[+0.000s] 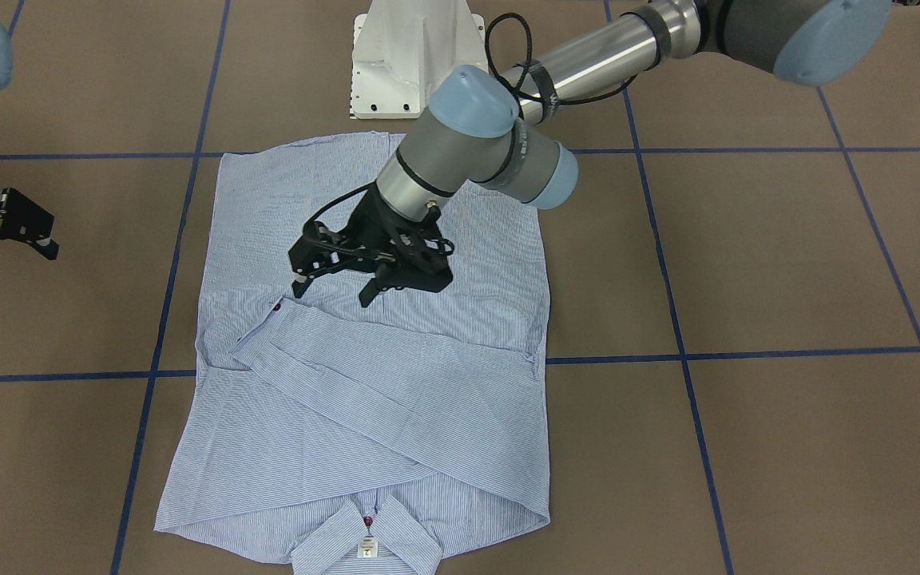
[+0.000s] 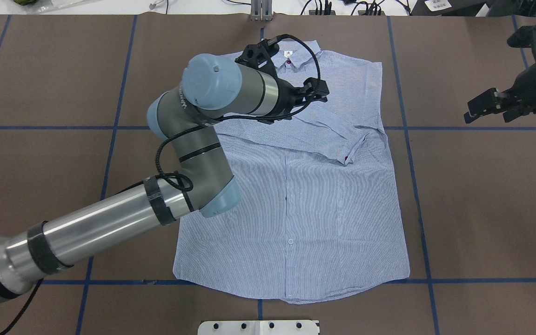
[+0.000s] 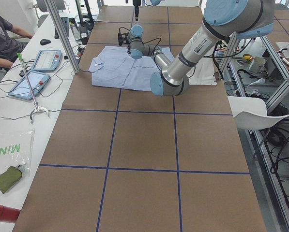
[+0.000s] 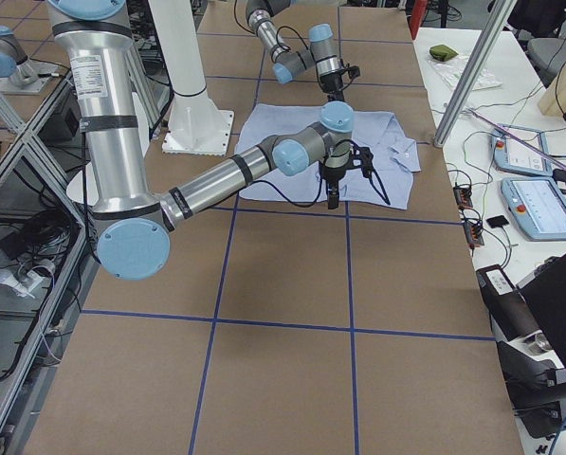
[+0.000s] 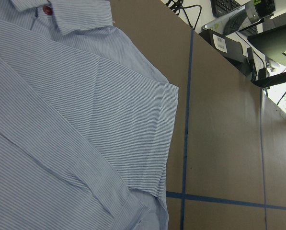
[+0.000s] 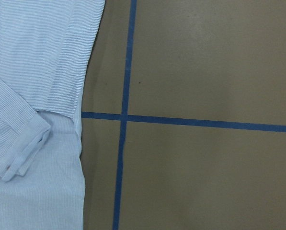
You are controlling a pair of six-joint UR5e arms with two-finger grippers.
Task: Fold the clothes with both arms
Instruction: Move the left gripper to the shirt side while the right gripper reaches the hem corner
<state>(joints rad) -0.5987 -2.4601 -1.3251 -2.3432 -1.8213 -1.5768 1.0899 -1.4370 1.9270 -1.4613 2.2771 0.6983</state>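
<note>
The striped shirt lies flat on the brown table, front up, with its collar at the side far from the robot. Both sleeves are folded across the chest, and one cuff has a red button. It also shows in the overhead view. My left gripper hovers well above the shirt, open and empty. My right gripper is off the shirt, above bare table beside it, open and empty; it also shows in the overhead view. The left wrist view shows the shirt's shoulder; the right wrist view shows its edge and cuff.
The white pedestal base stands just past the shirt's hem. Blue tape lines cross the brown table. Tablets and cables lie on the side bench where a person sits.
</note>
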